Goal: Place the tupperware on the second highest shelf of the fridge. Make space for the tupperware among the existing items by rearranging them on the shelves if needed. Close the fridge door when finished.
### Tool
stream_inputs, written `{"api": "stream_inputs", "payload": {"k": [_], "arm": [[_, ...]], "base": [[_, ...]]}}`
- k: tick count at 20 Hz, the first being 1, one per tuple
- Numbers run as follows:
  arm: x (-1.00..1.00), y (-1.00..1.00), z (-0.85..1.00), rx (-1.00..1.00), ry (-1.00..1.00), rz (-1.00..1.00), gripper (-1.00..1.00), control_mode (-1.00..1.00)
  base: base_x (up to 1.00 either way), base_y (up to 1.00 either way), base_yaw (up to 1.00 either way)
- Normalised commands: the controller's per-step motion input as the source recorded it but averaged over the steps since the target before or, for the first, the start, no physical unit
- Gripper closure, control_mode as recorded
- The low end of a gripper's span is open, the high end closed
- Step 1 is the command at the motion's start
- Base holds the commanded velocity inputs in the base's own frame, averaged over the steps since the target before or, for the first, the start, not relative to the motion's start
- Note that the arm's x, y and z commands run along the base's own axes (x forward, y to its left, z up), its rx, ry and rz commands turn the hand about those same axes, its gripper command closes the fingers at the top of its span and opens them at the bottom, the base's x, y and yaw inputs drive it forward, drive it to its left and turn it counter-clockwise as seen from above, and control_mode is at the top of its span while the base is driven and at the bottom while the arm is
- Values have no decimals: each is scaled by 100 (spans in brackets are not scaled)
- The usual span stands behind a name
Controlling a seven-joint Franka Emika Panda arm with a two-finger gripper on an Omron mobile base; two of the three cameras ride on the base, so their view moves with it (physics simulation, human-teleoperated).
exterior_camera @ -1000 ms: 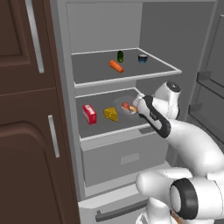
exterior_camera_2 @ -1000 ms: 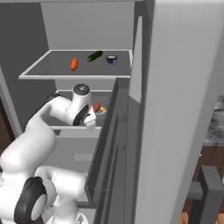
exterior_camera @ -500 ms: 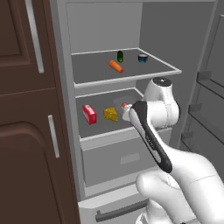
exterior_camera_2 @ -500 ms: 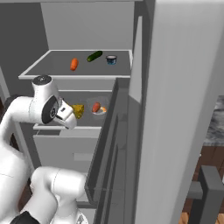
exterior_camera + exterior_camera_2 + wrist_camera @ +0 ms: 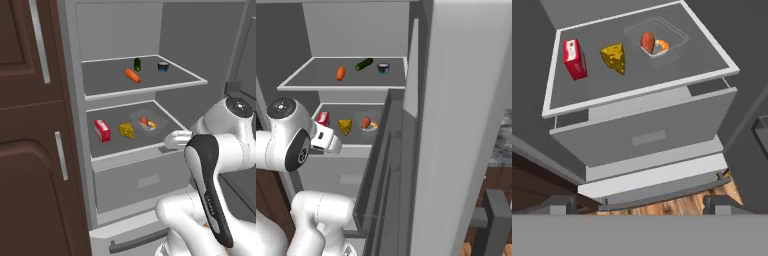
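Note:
The tupperware point(image 5: 147, 122), a clear tub with red and orange food inside, rests at the right of the lower visible fridge shelf point(image 5: 112, 145); it also shows as the tupperware point(image 5: 368, 123) and the tupperware point(image 5: 657, 40). My gripper point(image 5: 169, 144) hangs just outside that shelf's front right corner, apart from the tub. In the hand view my gripper point(image 5: 640, 204) is open, its dark fingertips point(image 5: 559, 202) wide apart with nothing between them. The fridge door point(image 5: 456, 125) stands open at the right.
On the same shelf stand a red carton point(image 5: 102, 130) and a cheese wedge point(image 5: 126, 131). The shelf above holds a carrot point(image 5: 132, 75), a cucumber point(image 5: 137, 64) and a small blue cup point(image 5: 163, 66). A grey drawer point(image 5: 140, 175) sits below. Brown cabinets point(image 5: 30, 125) flank the left.
My hand has drawn back out of the fridge from beside the tupperware to the shelf's front edge, and the arm has folded up. The tupperware has stayed in place.

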Motion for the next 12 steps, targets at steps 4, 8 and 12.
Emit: {"api": "stream_inputs", "payload": {"k": [4,8,12], "arm": [[-17,-4,40,0,-20,3,-100,-100],[0,0,1,0,-3,0,-100,100],[0,0,0,0,0,0,-100,100]], "base": [[0,0,0],[0,0,0],[-68,15,2]]}}
